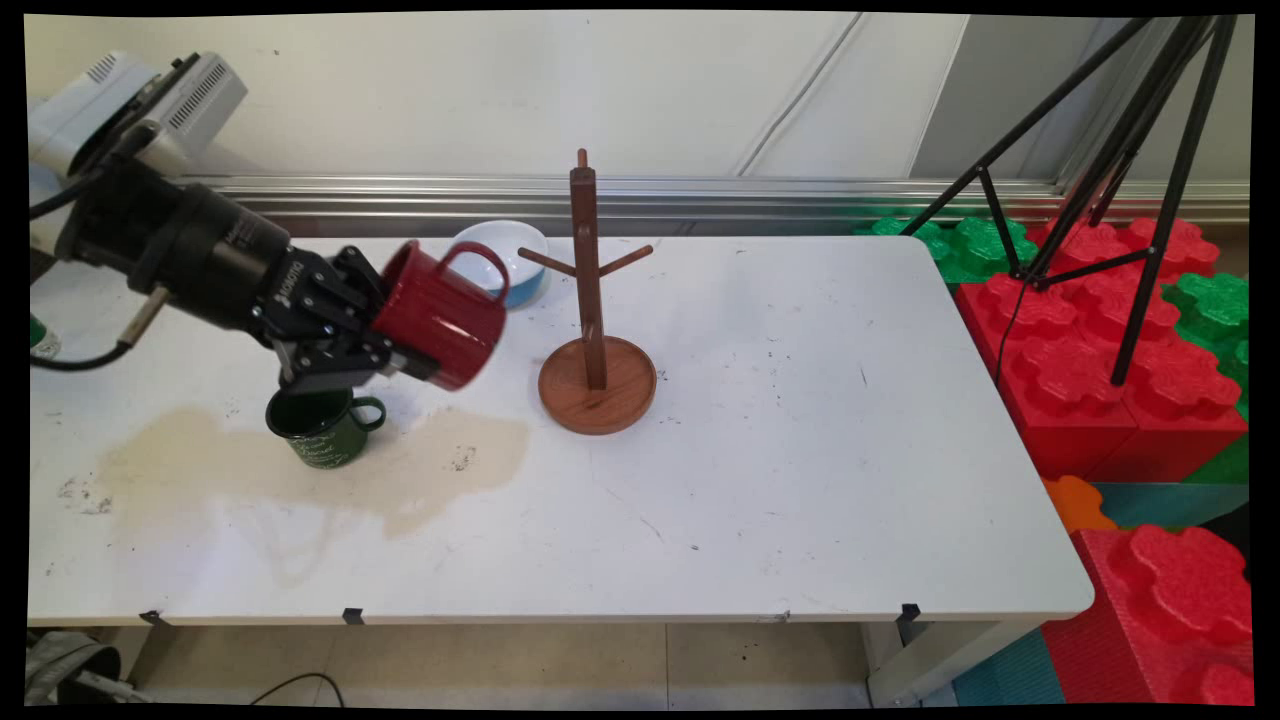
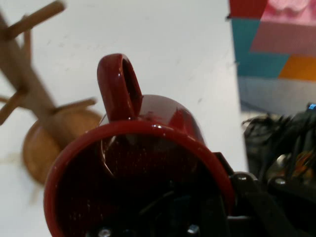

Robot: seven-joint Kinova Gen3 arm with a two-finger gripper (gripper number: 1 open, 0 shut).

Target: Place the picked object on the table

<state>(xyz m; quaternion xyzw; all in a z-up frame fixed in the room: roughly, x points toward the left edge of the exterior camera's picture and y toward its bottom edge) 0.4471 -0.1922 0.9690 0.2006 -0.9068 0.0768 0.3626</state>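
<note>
Red, glossy and rigid, the mug point(image 1: 440, 314) hangs tipped on its side left of frame centre, clamped at its rim by the end effector point(image 1: 395, 350). It looks light but slick and chippable, so a hold across the rim wall seems surest; its handle point(image 2: 118, 86) points toward the wooden mug tree point(image 1: 594, 330).

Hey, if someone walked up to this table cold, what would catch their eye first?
Probably the red mug, held tipped on its side above the table by the black gripper, its handle pointing up. Just to its right stands a wooden mug tree with bare pegs. A dark green mug sits directly under the gripper in the arm's tan shadow.
</note>
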